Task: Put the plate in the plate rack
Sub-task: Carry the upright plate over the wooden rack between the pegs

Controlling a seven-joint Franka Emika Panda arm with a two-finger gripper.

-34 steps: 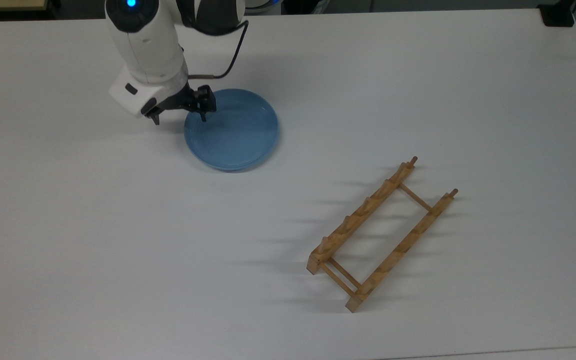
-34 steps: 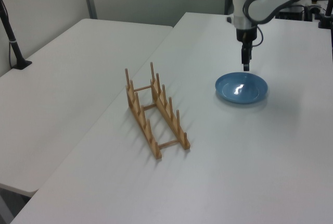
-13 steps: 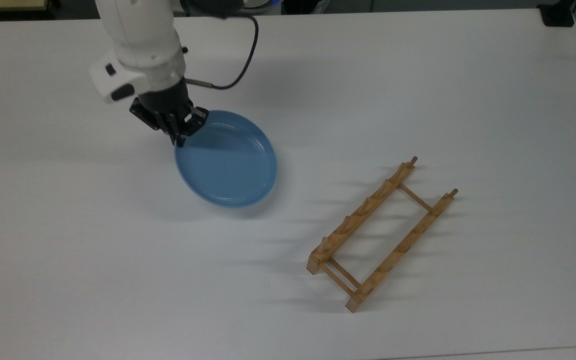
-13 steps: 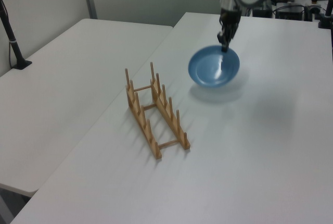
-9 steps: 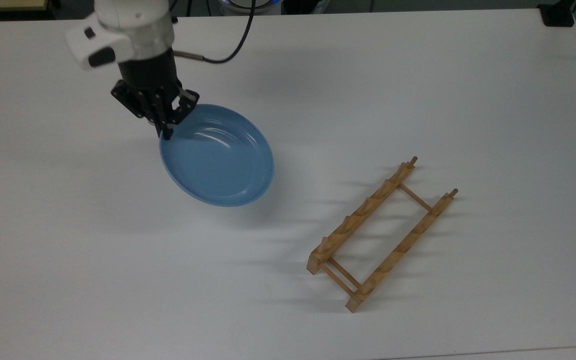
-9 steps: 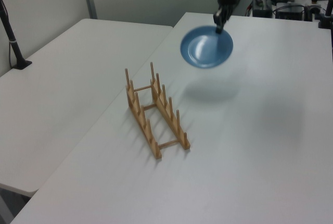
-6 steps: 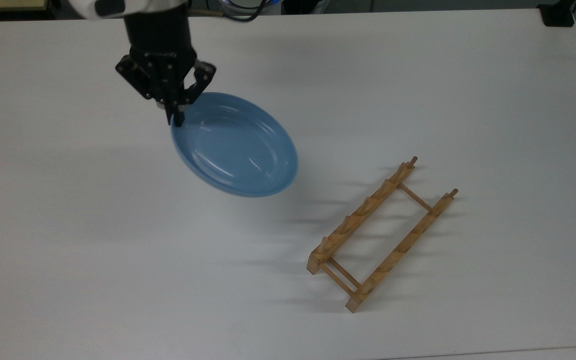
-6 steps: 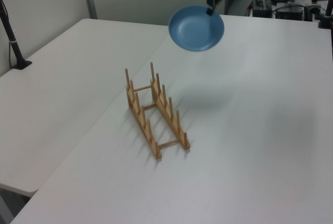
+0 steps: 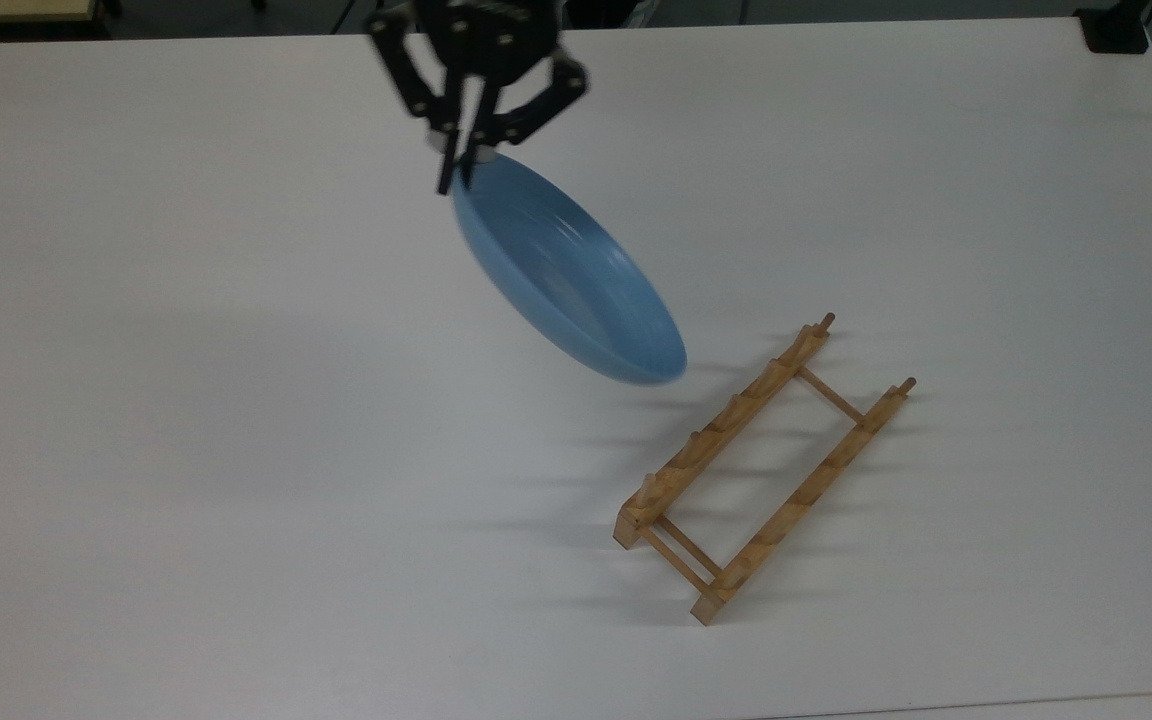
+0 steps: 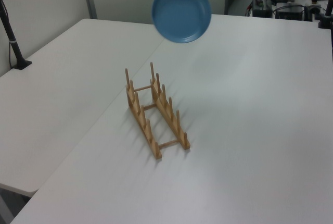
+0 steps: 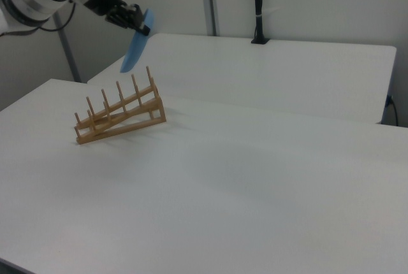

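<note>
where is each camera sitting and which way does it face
Top view: high above the table, looking down; the pincer grips the tilted plate near the rack.
Left view: off the rack's end, looking along the table; the plate hangs in the air.
Right view: low, side-on to the rack; arm and pincer show.
All three share plate and rack.

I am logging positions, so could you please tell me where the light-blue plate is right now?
The round light-blue plate hangs tilted in the air from the tool, up and to the top view's left of the wooden plate rack.
</note>
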